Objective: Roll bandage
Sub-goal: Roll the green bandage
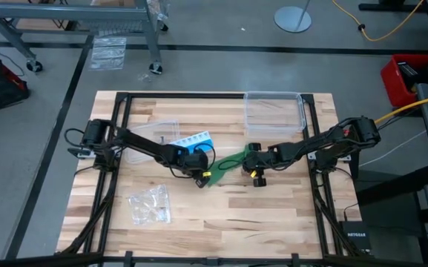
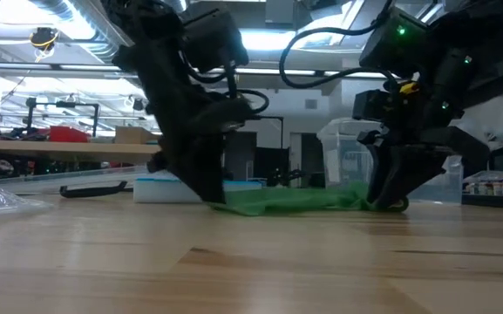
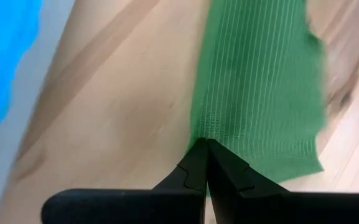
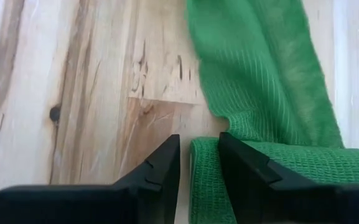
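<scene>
A pale wooden tabletop (image 1: 221,215) fills the middle of the high view, grey workshop floor all round it; the bandage (image 1: 227,166) lies near the centre of the frame, a green strip running diagonally, its lower end toward the left arm and its upper end toward the right.

The left pincer (image 3: 205,148) is closed, its tips pressed together at one edge of the strip; whether they actually nip the fabric or only pin it to the wood I cannot tell; either way it seems to anchor that end so the strip stays stretched.

The right pincer (image 4: 199,146) stands part-open at the other end, a doubled-over fold of green between its fingers (image 4: 160,165); the fabric curls back on itself there, which looks like the first turn of a roll, so I judge the rolling barely begun; a firm grip is not clear.

In the low view the bandage is raised partly off the wood between both arms.

A blue and white organizer (image 1: 193,140) lies just left of centre, a clear box (image 1: 274,111) upper right, a plastic bag (image 1: 149,205) lower left, all clear of the work.
</scene>
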Controlling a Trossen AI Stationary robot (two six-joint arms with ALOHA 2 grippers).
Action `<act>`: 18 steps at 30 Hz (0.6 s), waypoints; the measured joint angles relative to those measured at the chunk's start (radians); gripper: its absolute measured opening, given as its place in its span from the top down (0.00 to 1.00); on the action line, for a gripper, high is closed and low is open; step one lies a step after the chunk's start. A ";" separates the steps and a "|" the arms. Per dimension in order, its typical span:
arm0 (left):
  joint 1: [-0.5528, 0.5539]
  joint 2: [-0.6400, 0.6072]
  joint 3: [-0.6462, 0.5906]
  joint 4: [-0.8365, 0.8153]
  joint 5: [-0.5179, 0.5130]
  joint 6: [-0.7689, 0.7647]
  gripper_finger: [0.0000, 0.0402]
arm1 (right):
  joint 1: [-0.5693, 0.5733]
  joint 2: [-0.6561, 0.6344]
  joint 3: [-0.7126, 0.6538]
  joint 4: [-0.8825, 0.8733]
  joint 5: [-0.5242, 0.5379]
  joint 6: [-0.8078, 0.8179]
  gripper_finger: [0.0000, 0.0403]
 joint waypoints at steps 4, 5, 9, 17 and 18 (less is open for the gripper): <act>0.000 -0.037 -0.002 -0.069 0.000 0.035 1.00 | 0.000 -0.006 0.000 -0.014 -0.009 0.000 0.72; 0.000 -0.040 -0.002 -0.089 0.000 0.037 1.00 | 0.000 -0.007 0.000 -0.018 -0.010 0.000 0.72; 0.000 -0.045 -0.001 -0.129 -0.006 0.033 1.00 | 0.001 -0.033 0.000 -0.057 -0.043 0.001 0.72; 0.000 -0.045 -0.001 0.004 -0.022 0.086 1.00 | 0.002 -0.082 -0.010 -0.107 -0.118 0.012 0.72; 0.000 -0.045 -0.001 0.026 -0.022 0.097 1.00 | 0.002 -0.082 -0.010 -0.107 -0.119 0.017 0.72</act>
